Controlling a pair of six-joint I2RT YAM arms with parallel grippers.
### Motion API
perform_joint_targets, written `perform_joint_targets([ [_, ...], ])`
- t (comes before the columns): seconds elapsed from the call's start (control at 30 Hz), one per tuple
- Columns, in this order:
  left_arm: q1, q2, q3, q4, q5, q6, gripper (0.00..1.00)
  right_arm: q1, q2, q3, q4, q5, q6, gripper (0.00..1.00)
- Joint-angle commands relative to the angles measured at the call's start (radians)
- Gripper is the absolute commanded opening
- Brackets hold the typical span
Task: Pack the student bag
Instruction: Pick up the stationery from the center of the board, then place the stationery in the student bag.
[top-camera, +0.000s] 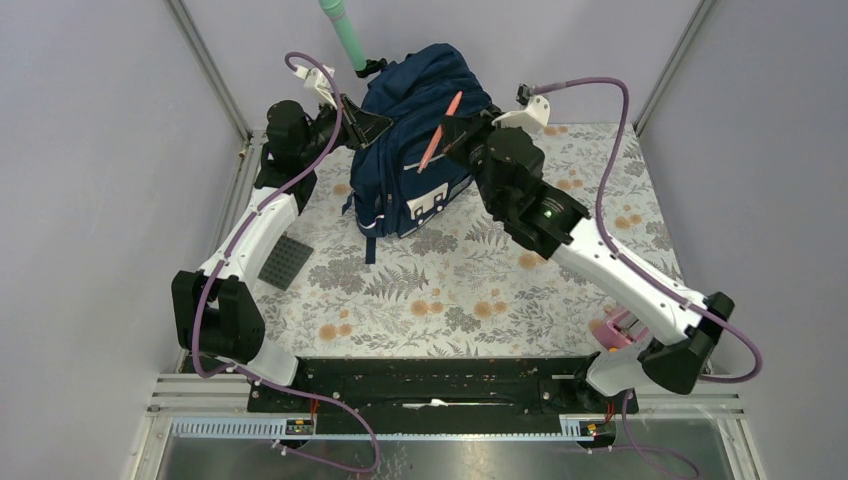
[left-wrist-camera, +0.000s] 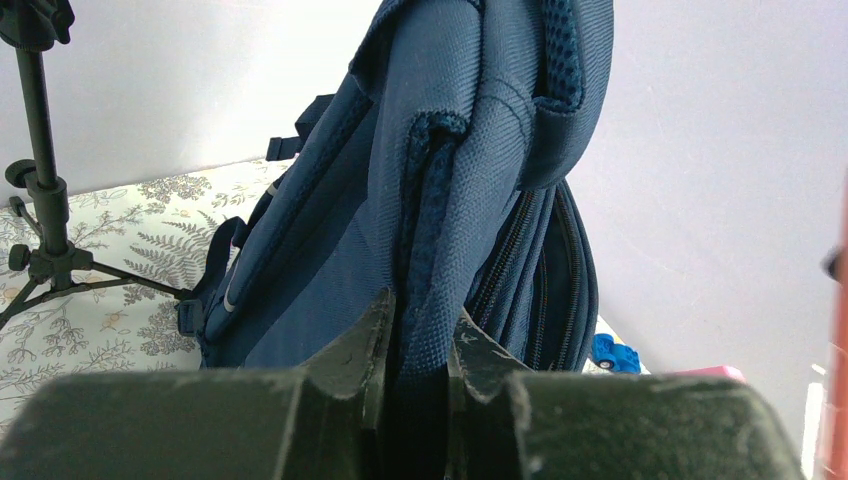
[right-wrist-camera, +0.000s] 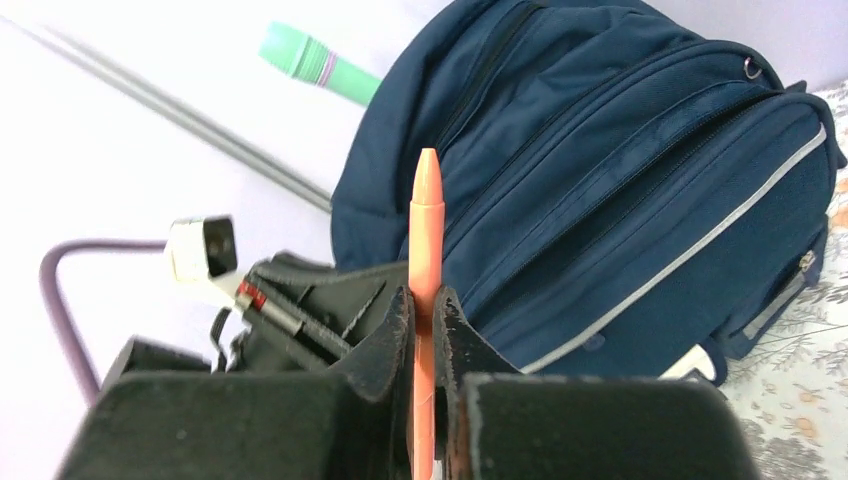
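Observation:
The navy student bag (top-camera: 415, 140) stands upright at the back middle of the table. It also fills the left wrist view (left-wrist-camera: 440, 180) and the right wrist view (right-wrist-camera: 620, 170). My left gripper (top-camera: 365, 122) is shut on a padded edge of the bag (left-wrist-camera: 432, 330) at its left side. My right gripper (top-camera: 452, 130) is shut on an orange pen (top-camera: 438, 133) and holds it in front of the bag's upper right. The pen (right-wrist-camera: 426, 230) sticks up between the fingers (right-wrist-camera: 398, 320).
A dark grey studded plate (top-camera: 285, 262) lies on the floral tablecloth at the left. A green pole (top-camera: 342, 32) rises behind the bag. A small tripod (left-wrist-camera: 45, 200) stands on the table. A blue toy car (left-wrist-camera: 614, 353) and a pink object (top-camera: 612, 332) lie nearby.

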Motion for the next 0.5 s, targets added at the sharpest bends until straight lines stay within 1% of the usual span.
perform_joint_targets([
  [0.0, 0.007, -0.064, 0.064, 0.158, -0.004, -0.031, 0.0, -0.075, 0.053, 0.058, 0.069, 0.036, 0.242, 0.0],
  [0.13, 0.007, -0.06, 0.064, 0.162, -0.002, -0.038, 0.0, -0.14, 0.106, 0.067, 0.068, -0.015, 0.418, 0.0],
  [0.27, 0.006, -0.059, 0.064, 0.162, -0.001, -0.037, 0.0, -0.164, 0.158, 0.114, 0.06, -0.028, 0.488, 0.0],
  [0.47, 0.007, -0.056, 0.063, 0.167, -0.001, -0.046, 0.0, -0.167, 0.242, 0.241, -0.117, 0.021, 0.563, 0.0],
])
